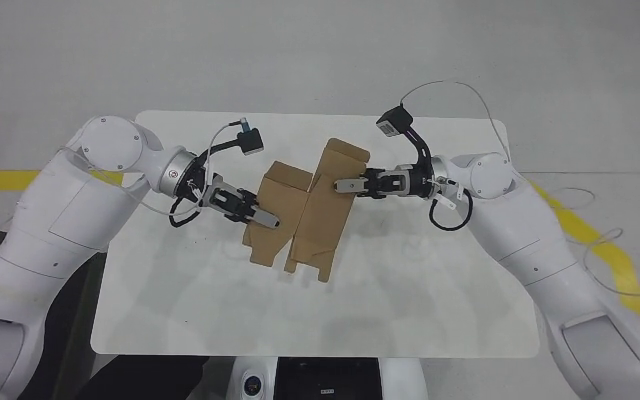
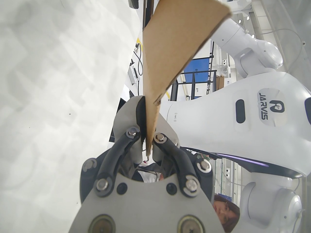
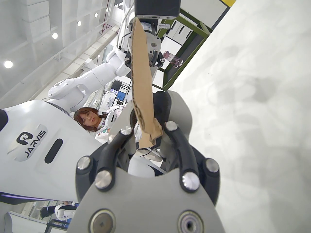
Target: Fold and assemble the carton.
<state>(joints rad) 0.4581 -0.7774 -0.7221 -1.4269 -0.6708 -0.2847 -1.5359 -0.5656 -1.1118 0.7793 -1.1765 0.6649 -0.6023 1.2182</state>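
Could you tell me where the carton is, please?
Top view: the carton is at the table centre, held between the left hand and right hand.

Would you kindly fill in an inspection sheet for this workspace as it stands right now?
Surface: white table with rounded corners.
Job's things: brown carton at mid-table, partly unfolded with its flaps open, not yet assembled.
Clutter: nothing seen.
Grippers: left gripper shut on one flap of the carton; right gripper closing on the opposite edge.
Cables: black cable loops at the left wrist; thin grey cable arcs above the right arm.
Surroundings: grey floor with a yellow line.
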